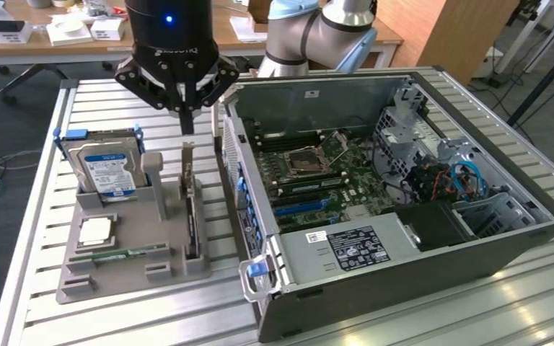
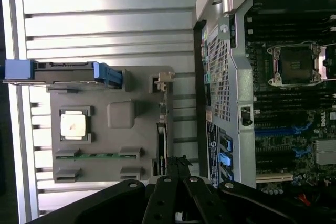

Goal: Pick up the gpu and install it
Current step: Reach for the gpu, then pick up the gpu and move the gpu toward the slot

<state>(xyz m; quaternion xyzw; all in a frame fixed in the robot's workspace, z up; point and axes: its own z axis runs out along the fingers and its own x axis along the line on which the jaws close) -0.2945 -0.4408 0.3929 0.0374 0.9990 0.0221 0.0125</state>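
The gpu (image 1: 191, 209) stands on edge in a slot of the grey holder tray (image 1: 128, 238), on the side nearest the open computer case (image 1: 392, 180). It shows as a thin dark card with a metal bracket at its far end. My gripper (image 1: 187, 128) hangs well above the card, fingers shut together with nothing between them, not touching the card. In the wrist view the gpu (image 2: 163, 129) appears edge-on, and my gripper (image 2: 177, 164) sits over its near end.
The tray also holds a hard drive (image 1: 109, 169) with blue clips, a processor (image 1: 95, 232) and a green memory stick (image 1: 113, 254). The case's metal wall (image 2: 226, 77) rises close beside the card. Everything rests on a slatted metal table (image 1: 37, 216).
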